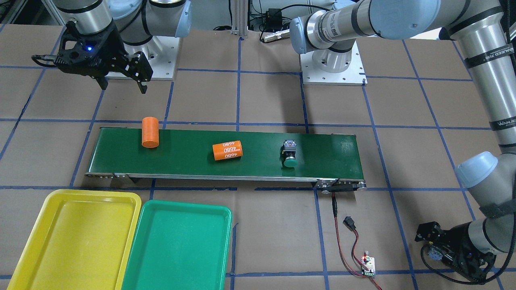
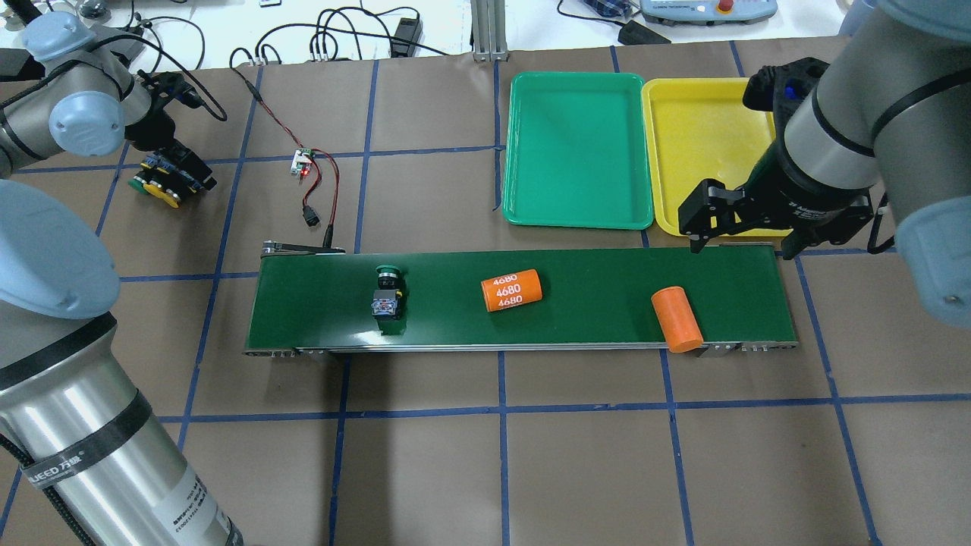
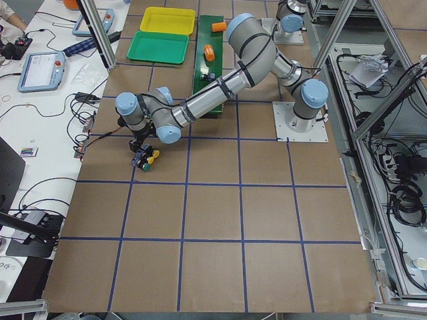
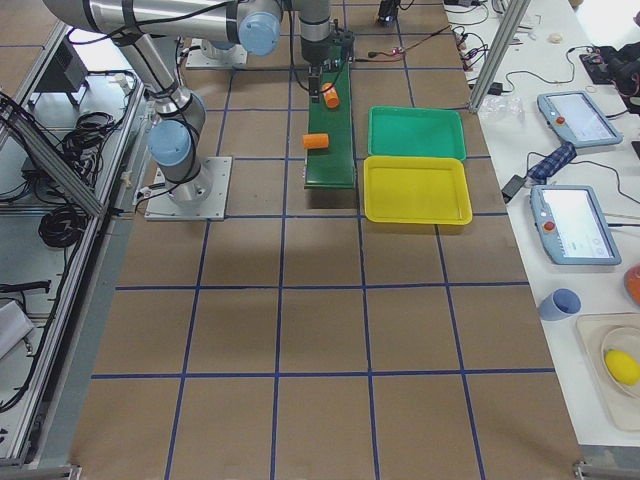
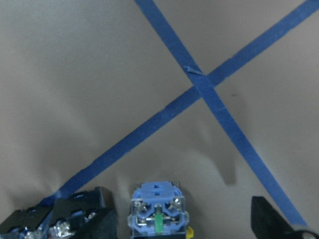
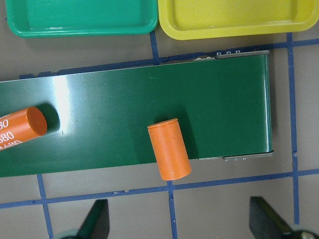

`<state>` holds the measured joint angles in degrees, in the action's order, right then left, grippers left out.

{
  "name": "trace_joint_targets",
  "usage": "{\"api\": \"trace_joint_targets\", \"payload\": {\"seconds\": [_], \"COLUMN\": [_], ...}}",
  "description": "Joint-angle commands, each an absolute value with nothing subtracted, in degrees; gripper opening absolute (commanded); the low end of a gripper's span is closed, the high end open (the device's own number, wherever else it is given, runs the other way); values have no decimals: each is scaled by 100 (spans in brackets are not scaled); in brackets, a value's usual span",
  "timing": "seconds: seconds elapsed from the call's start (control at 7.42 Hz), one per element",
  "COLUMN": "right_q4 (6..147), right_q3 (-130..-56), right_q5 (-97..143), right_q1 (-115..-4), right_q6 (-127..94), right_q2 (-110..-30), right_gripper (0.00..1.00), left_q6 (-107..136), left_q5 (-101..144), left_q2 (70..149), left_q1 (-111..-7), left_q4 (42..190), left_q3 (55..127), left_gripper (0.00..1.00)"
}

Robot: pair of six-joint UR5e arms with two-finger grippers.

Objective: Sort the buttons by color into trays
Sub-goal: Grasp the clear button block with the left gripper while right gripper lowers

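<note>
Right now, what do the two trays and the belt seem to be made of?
Yellow tray and green tray: probably moulded plastic, smooth and slightly glossy. The signs are soft highlights, rounded corners and a raised one-piece rim.
Belt: likely rubber or PVC, dark green and smooth. It shows a bright sheen patch in the right wrist view; which of the two it is stays open.

Dark green belt (image 1: 322, 149). One plain orange cylinder (image 1: 150, 132); a second cylinder (image 1: 227, 150) was orange with white "4680" lettering. The button (image 1: 289, 155) had a green cap and black body. Yellow tray (image 1: 80, 237), green tray (image 1: 181, 245). The brown table (image 1: 274, 100) bore a blue grid.
</note>
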<state>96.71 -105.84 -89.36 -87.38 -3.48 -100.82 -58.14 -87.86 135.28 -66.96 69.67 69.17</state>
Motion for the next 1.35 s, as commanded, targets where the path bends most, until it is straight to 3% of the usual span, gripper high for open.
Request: {"api": "trace_joint_targets", "payload": {"seconds": [0.0, 1.21], "right_q4": [9668, 9633], "right_q3": [-10582, -10679], "right_q5": [-8887, -8895], "right_q1": [-8762, -8816], "right_q6": [-421, -404], "right_q2": [-10055, -10011], "right_gripper": [100, 100], "left_q6": [-5644, -5643], "left_q5": [-8807, -8824], "left_q2": [13456, 13614], "left_q1": [-6741, -6636], "left_q4": [7232, 7268], "left_q3": [6900, 6619], "left_gripper": [100, 100]}}
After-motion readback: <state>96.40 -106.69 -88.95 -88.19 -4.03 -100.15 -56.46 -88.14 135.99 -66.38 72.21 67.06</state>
